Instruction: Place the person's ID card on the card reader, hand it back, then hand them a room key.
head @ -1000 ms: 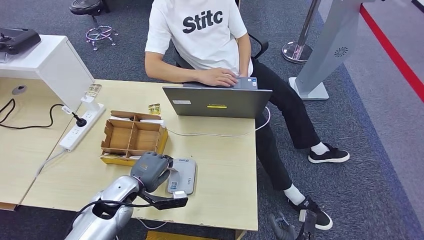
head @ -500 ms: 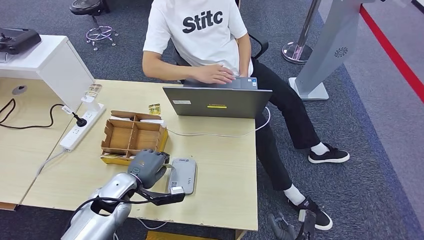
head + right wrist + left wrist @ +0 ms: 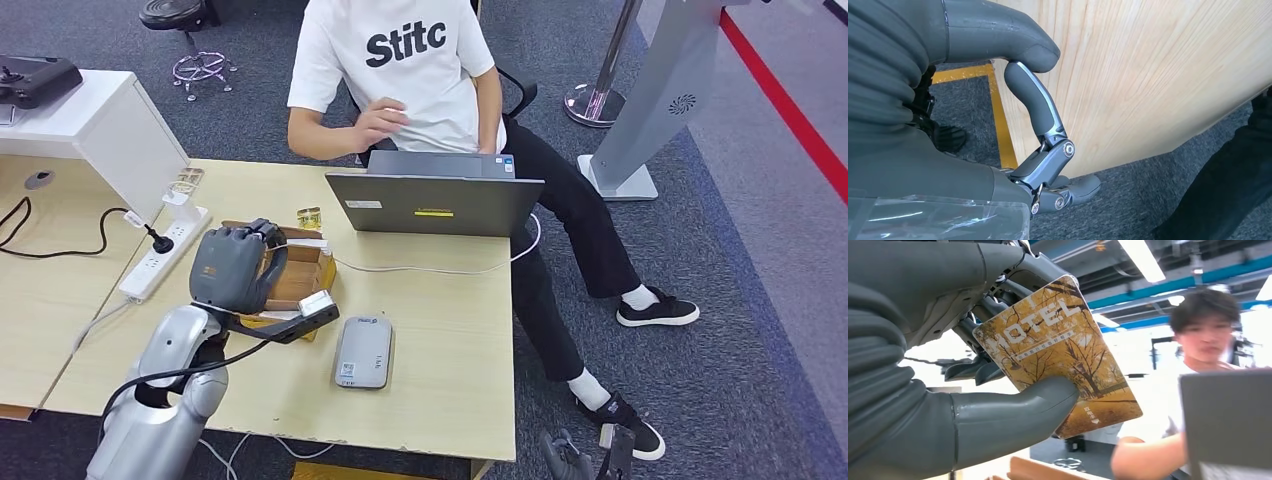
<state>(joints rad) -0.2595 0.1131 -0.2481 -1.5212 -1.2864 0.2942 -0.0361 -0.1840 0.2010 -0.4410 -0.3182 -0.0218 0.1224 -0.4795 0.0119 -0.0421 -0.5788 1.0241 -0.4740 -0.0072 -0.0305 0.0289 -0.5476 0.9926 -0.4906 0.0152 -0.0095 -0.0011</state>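
Grey and curled, the right hand point(image 3: 1048, 150) hangs below the edge of the pale wooden table point(image 3: 450, 330), fingers bent in on nothing. On the table near the robot lies the flat grey card reader point(image 3: 363, 351), nothing on it. Beyond it the left hand point(image 3: 236, 268) is raised above the brown cardboard divider box point(image 3: 290, 275), pinching a golden autumn-tree room key card printed "HOTEL" point(image 3: 1063, 355) between thumb and fingers. Farther off stands an open grey laptop point(image 3: 435, 203), and behind it sits a person in a white T-shirt point(image 3: 405, 60), one hand point(image 3: 380, 125) lifted.
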